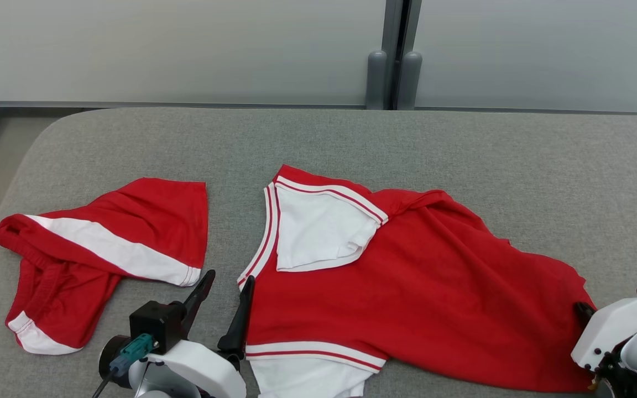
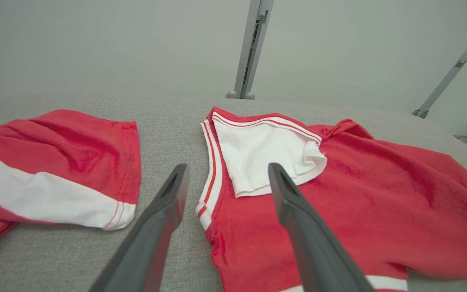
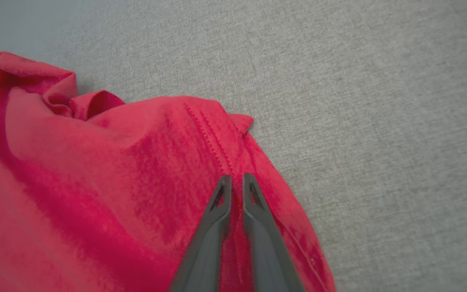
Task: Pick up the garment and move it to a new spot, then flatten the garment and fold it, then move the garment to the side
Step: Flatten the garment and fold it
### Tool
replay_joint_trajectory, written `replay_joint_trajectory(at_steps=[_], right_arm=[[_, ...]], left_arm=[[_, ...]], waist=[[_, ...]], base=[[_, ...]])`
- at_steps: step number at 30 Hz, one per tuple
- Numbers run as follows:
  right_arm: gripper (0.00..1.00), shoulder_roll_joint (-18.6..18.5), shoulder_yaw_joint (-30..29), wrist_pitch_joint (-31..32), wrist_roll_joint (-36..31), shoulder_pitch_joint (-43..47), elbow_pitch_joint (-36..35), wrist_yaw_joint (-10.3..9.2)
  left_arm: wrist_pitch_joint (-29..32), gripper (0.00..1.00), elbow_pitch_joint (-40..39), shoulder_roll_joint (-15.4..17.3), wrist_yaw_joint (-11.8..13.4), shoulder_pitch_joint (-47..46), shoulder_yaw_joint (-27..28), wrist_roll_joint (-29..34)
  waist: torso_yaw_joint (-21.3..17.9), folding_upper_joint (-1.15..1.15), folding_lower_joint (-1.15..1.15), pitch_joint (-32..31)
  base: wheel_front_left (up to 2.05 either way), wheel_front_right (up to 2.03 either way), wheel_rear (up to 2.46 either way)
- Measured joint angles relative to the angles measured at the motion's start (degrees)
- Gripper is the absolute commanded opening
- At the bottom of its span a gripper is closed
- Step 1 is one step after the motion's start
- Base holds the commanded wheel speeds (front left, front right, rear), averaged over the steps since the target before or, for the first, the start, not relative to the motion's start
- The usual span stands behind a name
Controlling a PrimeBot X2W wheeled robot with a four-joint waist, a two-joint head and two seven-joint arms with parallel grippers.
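The garment (image 1: 423, 282), a red jersey with white striped sleeves, lies spread and slightly rumpled on the grey padded table (image 1: 351, 138). My left gripper (image 1: 229, 277) stands open at the jersey's left edge. In the left wrist view one finger (image 2: 164, 211) is over bare table and the other finger (image 2: 294, 211) is over the red cloth (image 2: 379, 194). My right gripper (image 1: 584, 310) is at the jersey's right corner. In the right wrist view the right gripper (image 3: 236, 178) is shut on a ridge of the red fabric (image 3: 95, 182) by the stitched hem.
A second red piece with a white band, like shorts (image 1: 103, 249), lies crumpled at the left, close to my left gripper. The table's far edge runs along a pale wall with a grey post (image 1: 393, 55). Bare table stretches behind and to the right of the jersey.
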Motion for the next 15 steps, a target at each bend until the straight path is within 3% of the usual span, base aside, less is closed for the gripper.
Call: replay_joint_trajectory(at_steps=[2,15], right_arm=[[0.00,-0.12,0.19,-0.76,0.01,-0.26,0.53,0.00],[0.00,-0.21,-0.13,-3.39,0.58,1.63,-1.27,0.00]], left_arm=[[0.00,1.00,0.01,0.08,0.00,-0.01,0.00,0.00],[0.18,1.00,-0.10,0.38,0.36,0.36,-0.33,-0.53]], waist=[[0.26,0.00,0.00,0.03],[0.06,0.00,0.00,-1.51]], base=[[0.00,0.00,0.00],[0.00,0.00,0.00]])
